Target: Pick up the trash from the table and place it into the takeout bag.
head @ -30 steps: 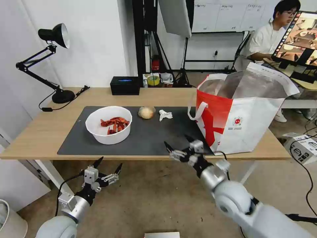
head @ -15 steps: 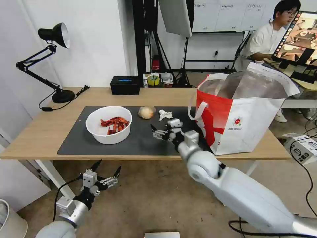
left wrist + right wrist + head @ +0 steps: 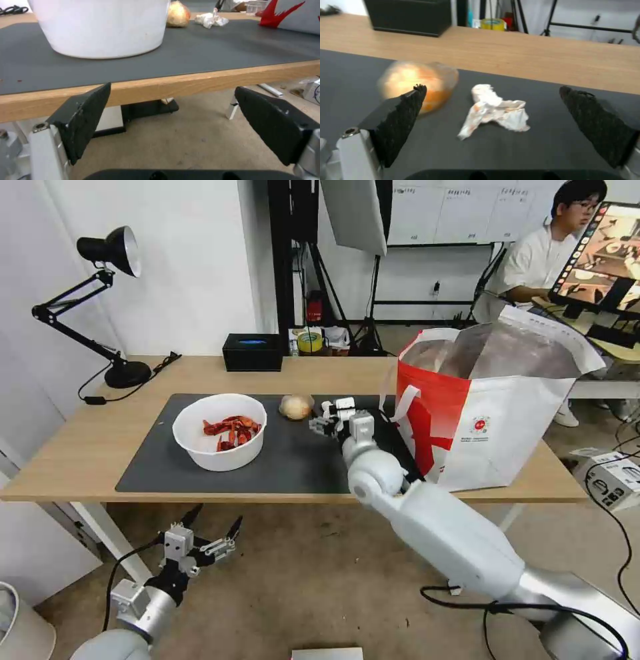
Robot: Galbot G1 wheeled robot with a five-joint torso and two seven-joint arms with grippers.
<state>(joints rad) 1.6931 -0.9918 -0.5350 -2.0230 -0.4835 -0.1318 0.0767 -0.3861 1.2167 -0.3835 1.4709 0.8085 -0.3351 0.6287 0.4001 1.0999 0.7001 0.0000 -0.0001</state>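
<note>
The right gripper (image 3: 493,117) is hovering over the dark mat (image 3: 293,457) with its jaws spread wide and holding nothing, the one crumpled tissue (image 3: 493,112) lying between them. One beige ball (image 3: 295,407) is sitting just beside the tissue, and one white bowl (image 3: 220,432) of red shells is resting toward the mat's left end. The takeout bag (image 3: 490,413) is standing at the desk's (image 3: 80,447) right end, its round logo too small to read. The left gripper (image 3: 200,530), jaws open and empty, is hanging below the desk's front edge.
</note>
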